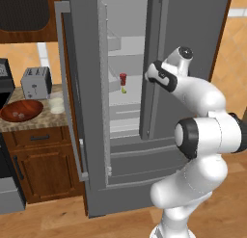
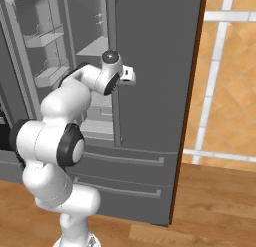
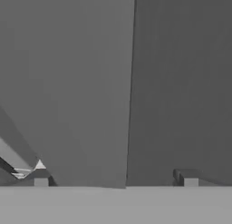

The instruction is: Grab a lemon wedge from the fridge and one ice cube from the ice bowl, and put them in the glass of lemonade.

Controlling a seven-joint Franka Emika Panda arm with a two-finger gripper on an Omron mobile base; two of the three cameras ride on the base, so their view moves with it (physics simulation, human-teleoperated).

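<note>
The grey steel fridge [image 1: 193,39] stands with its left door [image 1: 79,87] swung open and its right door shut. On a middle shelf inside lies the tiny yellow-green lemon wedge [image 1: 123,90], just below a small red cup [image 1: 123,79]. On the counter to the left, the wooden ice bowl [image 1: 21,110] holds pale ice cubes [image 1: 19,115]. The whitish glass of lemonade [image 1: 57,105] stands beside it. My gripper [image 3: 115,180] is open and empty, its fingertips [image 3: 41,178] wide apart. It faces the fridge's [image 3: 68,82] grey panels at very close range, to the right of the wedge's shelf.
A silver toaster [image 1: 36,82] stands behind the bowl on the granite counter [image 1: 43,120]. The open door juts out between the counter and the fridge interior. The right door's long handle [image 1: 159,63] runs beside my wrist. Two drawers [image 2: 125,161] sit low. Wooden floor [image 2: 215,206] lies to the right.
</note>
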